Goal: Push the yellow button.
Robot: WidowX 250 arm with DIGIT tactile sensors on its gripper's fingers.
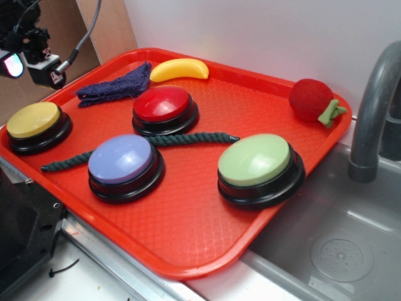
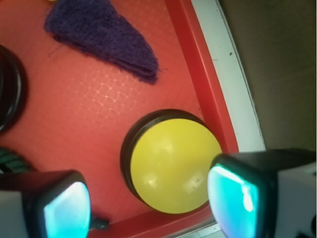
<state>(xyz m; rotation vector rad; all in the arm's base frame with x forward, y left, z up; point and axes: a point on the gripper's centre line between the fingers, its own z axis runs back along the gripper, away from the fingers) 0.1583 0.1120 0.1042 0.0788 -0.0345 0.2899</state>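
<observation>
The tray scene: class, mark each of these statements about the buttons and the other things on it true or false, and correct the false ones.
1. The yellow button sits at the tray's left corner. True.
2. The tool presses on the yellow button. False: the exterior view shows it above and apart.
3. The green rope lies between the red button and the blue button. True.
4. The banana lies on the green button. False: it lies at the tray's far edge.
5. The purple cloth covers the red button. False: it lies beside it.
</observation>
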